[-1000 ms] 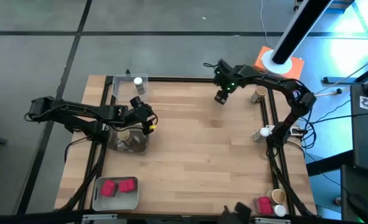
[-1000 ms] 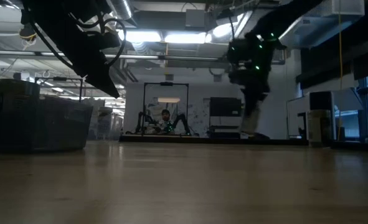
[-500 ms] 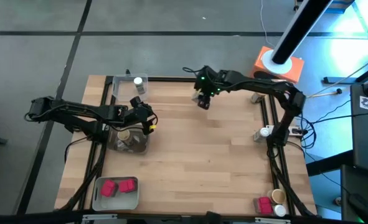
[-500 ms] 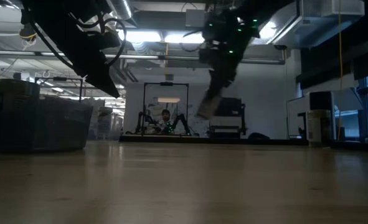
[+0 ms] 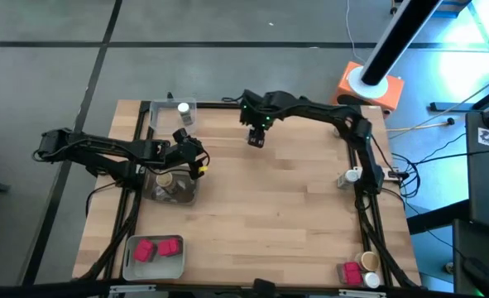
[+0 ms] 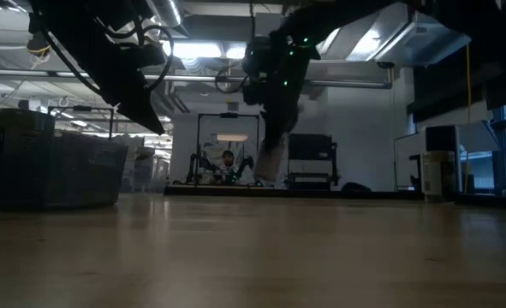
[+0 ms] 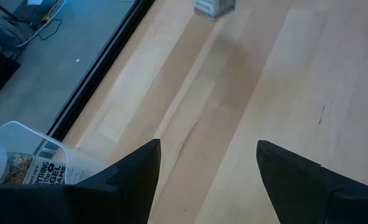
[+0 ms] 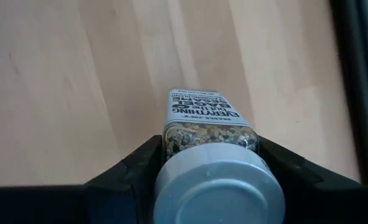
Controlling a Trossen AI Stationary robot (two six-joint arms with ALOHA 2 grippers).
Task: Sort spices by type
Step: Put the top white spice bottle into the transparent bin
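Observation:
My right gripper hangs over the table's far middle, shut on a white-lidded spice jar. In the low view that jar is clear of the wood and tilted. My left gripper is open above a clear tray of tan-lidded jars; its fingers frame bare table. Another white-lidded jar stands in a clear tray at the far left. Two red boxes lie in a grey tray. My right gripper pinches the white-lidded jar between its two fingers, one on each side of the glass body just under the lid. It comes from above. The jar hangs below, tilted and lifted clear of the table.
A red box, a tan-lidded jar and a white-lidded one sit at the near right corner. Black rails run along the left and right sides. Bare wood fills the middle.
My right gripper has carried the white-lidded jar toward the table's left edge, along the far side. The jar is still tilted. The left arm has kept still.

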